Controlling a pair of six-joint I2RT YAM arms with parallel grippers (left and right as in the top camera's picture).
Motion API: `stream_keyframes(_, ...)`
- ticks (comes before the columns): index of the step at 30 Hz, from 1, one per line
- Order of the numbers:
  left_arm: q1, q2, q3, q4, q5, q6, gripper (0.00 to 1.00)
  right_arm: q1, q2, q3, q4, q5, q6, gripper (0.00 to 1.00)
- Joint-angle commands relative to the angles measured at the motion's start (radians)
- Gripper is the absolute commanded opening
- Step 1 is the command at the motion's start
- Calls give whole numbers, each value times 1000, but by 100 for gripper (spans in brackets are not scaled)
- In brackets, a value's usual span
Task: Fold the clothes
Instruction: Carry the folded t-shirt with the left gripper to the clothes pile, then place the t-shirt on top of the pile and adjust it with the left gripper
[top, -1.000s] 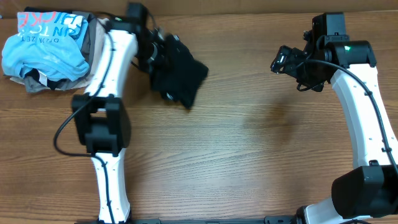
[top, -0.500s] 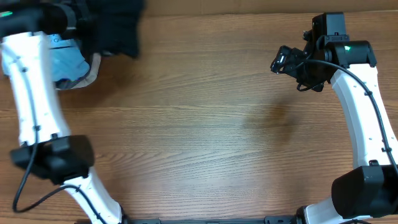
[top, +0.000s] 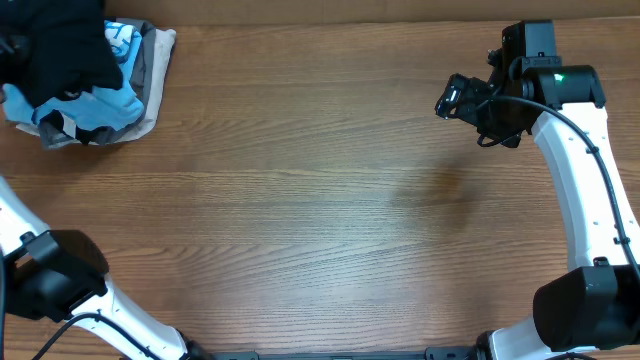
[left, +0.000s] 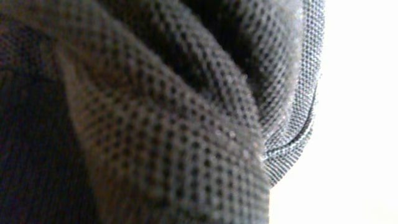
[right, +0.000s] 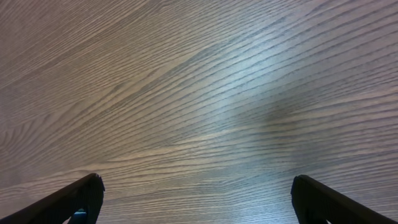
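The black shirt is bunched at the table's far left corner, over the pile of other clothes. Its black mesh fabric fills the left wrist view. My left gripper is hidden in that cloth at the frame's left edge, and its fingers do not show in any view. It has carried the shirt here. My right gripper hangs over bare table at the far right. Its two fingers are wide apart with nothing between them in the right wrist view.
A light blue shirt lies under the black shirt, on beige and grey garments. The wooden table spreads between the arms. The right arm's white links run down the right side.
My left arm swung from the table's upper middle to the far left corner, carrying the black shirt over the pile. The right arm has not moved.
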Motion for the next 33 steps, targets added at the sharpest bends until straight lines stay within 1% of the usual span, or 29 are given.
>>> stream_keyframes(1, 36, -15, 17, 18, 76, -7, 4, -2, -3, -7, 0, -2, -7, 100)
stream_keyframes(4, 59, 6, 16, 48, 134, -10, 4, -2, -3, -7, 1, -2, -7, 100)
stream_keyframes(8, 73, 56, 16, 92, 200, -61, 4, -2, -2, -7, -3, -2, -7, 100)
stream_keyframes(11, 73, 103, 16, 117, 208, -95, 4, -2, -3, -7, -10, -1, -7, 100)
stream_keyframes(18, 77, 181, 16, 258, 225, -182, 4, -2, -3, -7, -14, -1, -7, 100)
stream_keyframes(21, 76, 209, 16, 329, 229, -243, 4, -2, -2, -7, -13, -2, -7, 100)
stream_keyframes(26, 73, 258, 16, 463, 283, -410, 4, -2, -3, -7, -13, -2, -6, 100)
stream_keyframes(29, 73, 281, 16, 513, 306, -489, 4, -2, -3, -7, -13, -2, -6, 100)
stream_keyframes(33, 65, 298, 16, 516, 306, -505, 4, -2, -3, -7, -13, -2, -6, 100)
